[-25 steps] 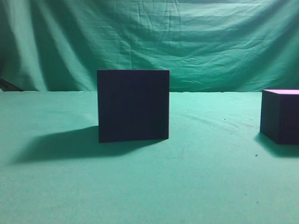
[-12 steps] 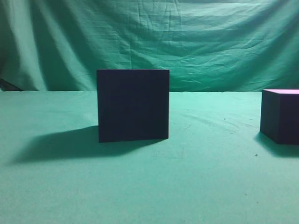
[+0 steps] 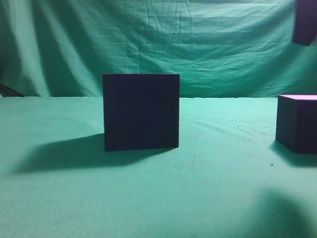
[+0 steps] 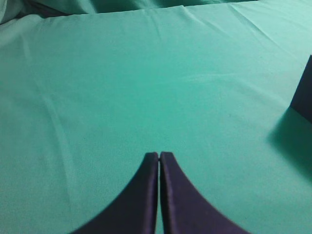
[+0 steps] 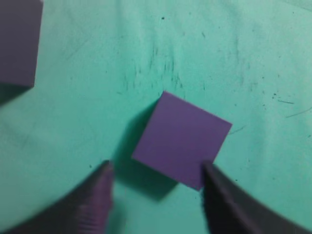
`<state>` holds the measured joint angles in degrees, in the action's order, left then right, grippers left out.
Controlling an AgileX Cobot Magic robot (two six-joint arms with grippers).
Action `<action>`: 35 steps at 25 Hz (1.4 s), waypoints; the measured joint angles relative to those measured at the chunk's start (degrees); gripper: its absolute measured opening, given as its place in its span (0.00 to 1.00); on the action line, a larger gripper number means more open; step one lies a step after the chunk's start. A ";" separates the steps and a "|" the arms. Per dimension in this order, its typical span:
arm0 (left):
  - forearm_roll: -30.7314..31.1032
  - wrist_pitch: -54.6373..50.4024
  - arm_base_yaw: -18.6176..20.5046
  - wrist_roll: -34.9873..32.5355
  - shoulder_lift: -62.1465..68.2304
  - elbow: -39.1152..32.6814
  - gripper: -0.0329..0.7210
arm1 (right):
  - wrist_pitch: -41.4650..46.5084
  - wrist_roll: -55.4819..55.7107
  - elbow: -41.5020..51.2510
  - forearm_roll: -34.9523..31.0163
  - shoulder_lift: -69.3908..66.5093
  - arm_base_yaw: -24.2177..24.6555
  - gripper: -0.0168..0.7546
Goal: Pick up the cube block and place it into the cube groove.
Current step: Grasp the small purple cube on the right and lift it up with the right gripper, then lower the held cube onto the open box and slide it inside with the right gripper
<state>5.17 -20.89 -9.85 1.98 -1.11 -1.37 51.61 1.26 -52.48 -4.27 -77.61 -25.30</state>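
The cube block [image 3: 297, 124] sits on the green cloth at the far right, dark with a pink top. In the right wrist view its purple top [image 5: 183, 139] lies turned at an angle below me. My right gripper [image 5: 156, 168] is open and hangs above it, with one finger to the left of the block's near corner and the other at that corner, not touching. The large dark box [image 3: 141, 111] stands in the middle; its cavity is hidden. A corner of the box shows in the right wrist view [image 5: 17, 41]. My left gripper [image 4: 159, 155] is shut and empty over bare cloth.
A green cloth [image 3: 208, 198] covers the table, and a green curtain [image 3: 198, 44] hangs behind it. A dark part of the right arm [image 3: 304, 22] shows at the top right. The box's edge [image 4: 304, 92] is at the right of the left wrist view.
A dark part of the right arm has come into the exterior view at the top right, and its shadow has appeared on the cloth at the lower right. The cube and the box are unmoved.
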 joint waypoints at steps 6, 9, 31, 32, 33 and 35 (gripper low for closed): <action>0.00 0.00 0.00 0.00 0.00 0.00 0.04 | -0.38 12.04 -1.77 3.17 -6.90 -0.02 0.83; 0.00 0.00 0.00 0.00 0.00 0.00 0.04 | -1.25 15.01 -1.77 5.63 -10.53 -0.02 0.83; 0.00 0.00 0.00 0.00 0.00 0.00 0.04 | 8.58 14.52 -26.31 4.88 -16.10 -11.67 0.57; 0.00 0.00 0.00 0.00 0.00 0.00 0.04 | 8.70 15.42 -27.59 4.53 -16.10 -13.10 0.57; 0.00 0.00 0.00 0.00 0.00 0.00 0.04 | 8.45 15.96 -28.74 4.50 -16.23 -14.60 0.57; 0.00 0.00 0.00 0.00 0.00 0.00 0.04 | 7.01 17.09 -30.02 4.26 -16.89 -16.90 0.57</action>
<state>5.17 -20.89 -9.85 1.98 -1.11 -1.37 58.62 18.35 -82.50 -0.01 -94.50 -42.20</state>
